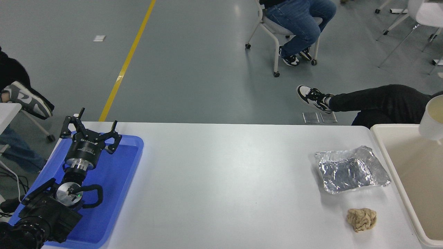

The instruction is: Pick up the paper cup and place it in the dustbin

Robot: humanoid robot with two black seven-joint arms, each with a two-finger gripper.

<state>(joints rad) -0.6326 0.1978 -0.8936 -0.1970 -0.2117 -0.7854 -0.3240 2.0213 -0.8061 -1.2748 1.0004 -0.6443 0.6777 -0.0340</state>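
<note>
The white paper cup [431,119] shows at the picture's right edge, partly cut off, its cream inside facing up and to the right. It hangs in the air over the far end of the cream-beige dustbin [391,127], which stands against the table's right end. What holds the cup lies outside the picture, and my right gripper is out of view. My left gripper [90,129] is parked open over the blue tray at the lower left, with nothing between its fingers.
A blue tray [128,162] lies at the table's left end. Near the bin lie a crinkled foil tray [351,169] and a crumpled tan paper ball [361,219]. People sit on chairs beyond the far edge, and a leg with a sneaker [313,97] stretches out near the table.
</note>
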